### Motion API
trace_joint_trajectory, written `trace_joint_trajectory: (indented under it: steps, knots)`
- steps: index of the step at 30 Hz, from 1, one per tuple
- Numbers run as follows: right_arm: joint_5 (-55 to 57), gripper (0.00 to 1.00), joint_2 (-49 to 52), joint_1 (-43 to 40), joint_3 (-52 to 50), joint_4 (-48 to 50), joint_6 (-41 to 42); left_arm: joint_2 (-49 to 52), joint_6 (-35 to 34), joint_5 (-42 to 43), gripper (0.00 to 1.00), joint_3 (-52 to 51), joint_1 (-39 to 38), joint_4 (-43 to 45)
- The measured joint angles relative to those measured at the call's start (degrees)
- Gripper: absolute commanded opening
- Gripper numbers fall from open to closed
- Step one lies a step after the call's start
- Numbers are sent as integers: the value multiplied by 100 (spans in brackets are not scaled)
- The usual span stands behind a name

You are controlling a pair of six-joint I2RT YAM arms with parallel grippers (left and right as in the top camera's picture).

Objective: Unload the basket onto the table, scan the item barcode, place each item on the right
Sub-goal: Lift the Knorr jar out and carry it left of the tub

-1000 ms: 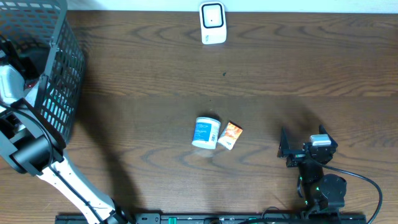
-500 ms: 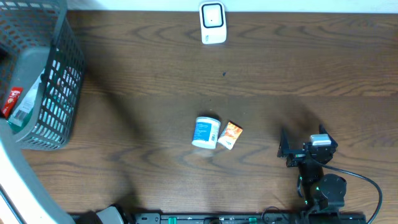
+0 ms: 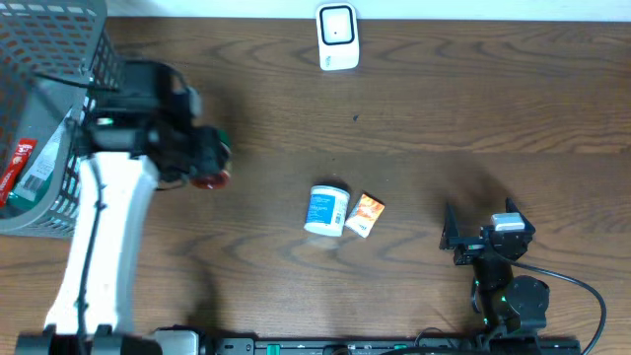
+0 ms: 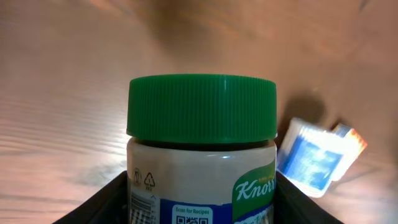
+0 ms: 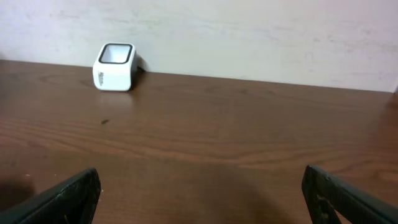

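Jar [image 4: 202, 149]: green ribbed lid, Knorr label with QR code, being held aloft. Scanner [image 3: 336, 36]: white, boxy, sitting well apart from it.

We see a jar [image 4: 186, 171] with a ribbed green lid [image 4: 201, 106], a pale cream body and a blue label lettered in white. The table [image 3: 444, 108] is dark brown with wavy wood grain. At twelve o'clock sits a white scanner [image 3: 336, 37]; toward ten o'clock is a grey mesh basket [image 3: 59, 35].
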Motion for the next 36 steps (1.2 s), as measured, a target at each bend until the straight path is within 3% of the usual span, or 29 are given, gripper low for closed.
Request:
trace_joint_trajectory:
  steps: [6,14,24,36]
  knots:
    - [0,99,0,0,0,2,0,275,-20,4,44,-964,-610,800]
    - [0,99,0,0,0,-2,0,289,-179,-4,44,-1646,-715,1587]
    - [0,99,0,0,0,0,0,291,-195,-7,44,-2201,-750,1967]
    - [0,99,0,0,0,2,0,293,-195,-251,44,-2542,-1460,2455]
